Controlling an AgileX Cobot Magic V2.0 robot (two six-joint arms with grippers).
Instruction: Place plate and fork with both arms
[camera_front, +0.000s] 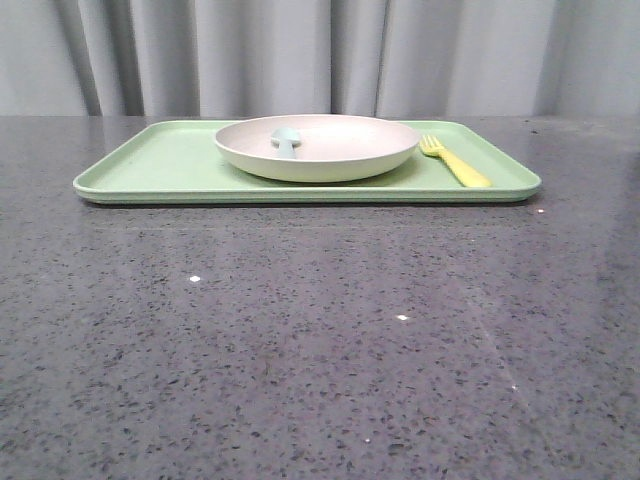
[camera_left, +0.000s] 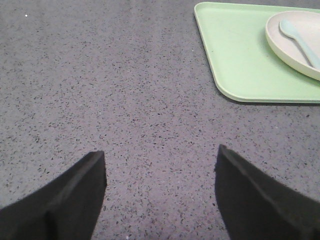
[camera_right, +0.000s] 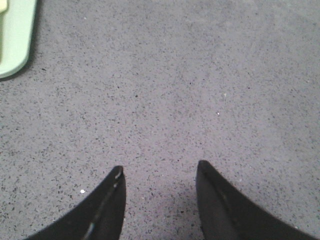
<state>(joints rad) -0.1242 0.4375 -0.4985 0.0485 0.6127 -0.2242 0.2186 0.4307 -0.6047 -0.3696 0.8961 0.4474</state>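
Nothing picked up yet: left gripper (camera_left: 160, 165) gapes empty, plate (camera_left: 295, 42) ahead and off to its right on the tray (camera_left: 235, 60), while right gripper (camera_right: 159, 172), open and empty, must reach left for the fork (camera_front: 455, 162).

You're looking at a staged test bench, not a real kitchen. There's just a dark speckled stone-look tabletop (camera_front: 300, 350) with a plain grey curtain (camera_front: 320, 55) hung right behind it, and one green tray (camera_front: 150, 165) of plastic tableware.
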